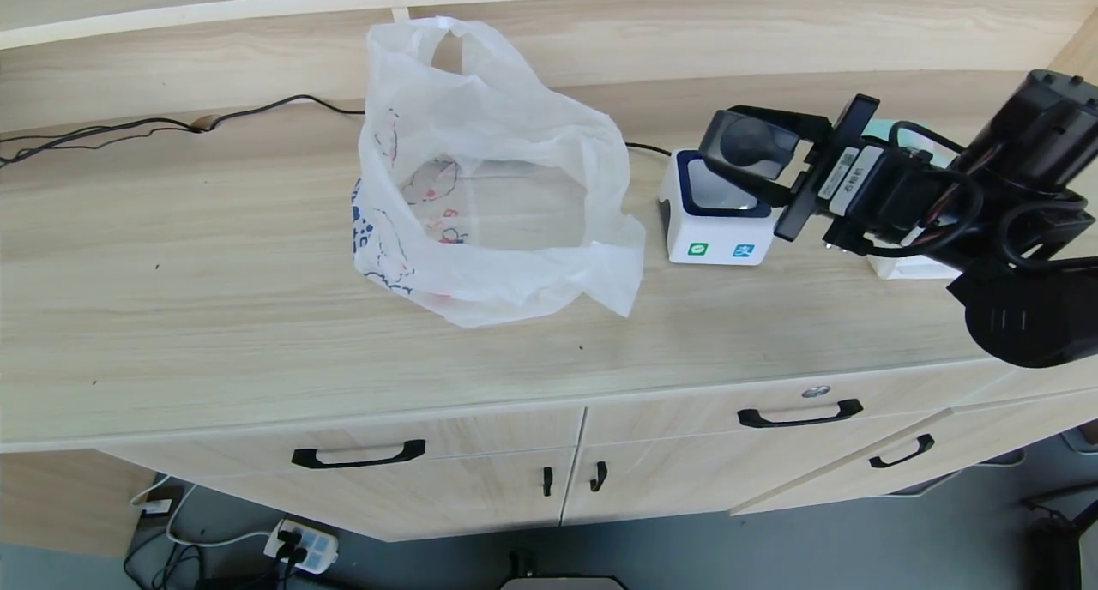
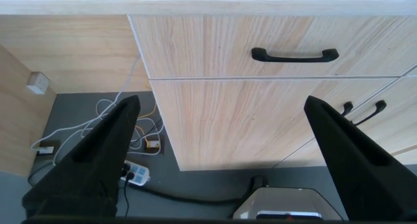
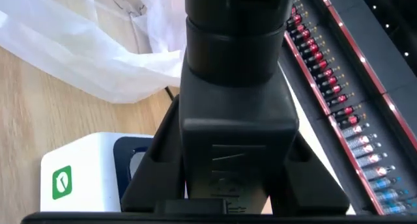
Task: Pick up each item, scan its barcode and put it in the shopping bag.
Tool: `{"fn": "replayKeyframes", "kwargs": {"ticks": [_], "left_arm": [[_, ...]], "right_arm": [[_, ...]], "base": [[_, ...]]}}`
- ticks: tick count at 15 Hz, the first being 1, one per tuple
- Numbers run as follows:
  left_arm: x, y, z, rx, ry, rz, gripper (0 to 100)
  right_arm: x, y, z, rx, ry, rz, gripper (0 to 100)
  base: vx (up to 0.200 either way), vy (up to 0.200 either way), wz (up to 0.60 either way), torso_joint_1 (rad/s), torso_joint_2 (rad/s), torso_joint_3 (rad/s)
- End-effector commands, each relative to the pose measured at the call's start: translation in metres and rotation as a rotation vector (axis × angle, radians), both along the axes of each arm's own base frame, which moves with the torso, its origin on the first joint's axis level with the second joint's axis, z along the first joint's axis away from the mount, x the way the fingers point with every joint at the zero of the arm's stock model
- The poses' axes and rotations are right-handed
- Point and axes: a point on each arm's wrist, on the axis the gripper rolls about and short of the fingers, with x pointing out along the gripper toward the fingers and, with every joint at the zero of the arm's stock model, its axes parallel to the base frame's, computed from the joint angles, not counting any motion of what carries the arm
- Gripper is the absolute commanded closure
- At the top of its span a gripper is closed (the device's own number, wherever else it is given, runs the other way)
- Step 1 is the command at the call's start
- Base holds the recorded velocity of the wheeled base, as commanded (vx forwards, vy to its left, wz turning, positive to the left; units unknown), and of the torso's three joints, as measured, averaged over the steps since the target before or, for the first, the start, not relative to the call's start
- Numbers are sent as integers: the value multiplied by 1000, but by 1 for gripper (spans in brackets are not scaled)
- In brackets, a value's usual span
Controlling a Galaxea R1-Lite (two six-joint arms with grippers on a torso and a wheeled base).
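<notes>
From the head, our right jaws (image 1: pixel 722 141) seem to pinch a dark item (image 1: pixel 759 148), though we cannot be fully sure. The white scanner (image 1: pixel 716 230) sits just under the jaws on the surface (image 1: pixel 214 316). The shopping bag (image 1: pixel 558 135) stands open left of the scanner, near it but not touching.

From the left wrist, our left jaws (image 2: pixel 221 101) are spread wide with nothing between them. They hang low, in front of a drawer handle (image 2: pixel 294 55).

From the right wrist, the dark item is right in front of us. The scanner is just below it and the bag is beyond.

We think the scan is the step now. We cannot see the barcode, so we should turn the item slowly over the scanner's window. We should hold it close and steady, without bumping the box.
</notes>
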Motion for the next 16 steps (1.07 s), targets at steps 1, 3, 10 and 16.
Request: {"fn": "replayKeyframes", "kwargs": {"ticks": [1,3,10,16], "left_arm": [[0,0,0,0,1,0,0],[0,0,0,0,1,0,0],[0,0,0,0,1,0,0],[0,0,0,0,1,0,0]], "right_arm": [[6,0,-4,-3,8,-5,100],[9,1,-7,-2,16,-2,100],[9,6,-7,22,56,3,100],[-24,18,21,62,81,27,100]], "base": [[0,0,0,0,0,0],[0,0,0,0,0,0],[0,0,0,0,0,0],[0,0,0,0,0,0]]}}
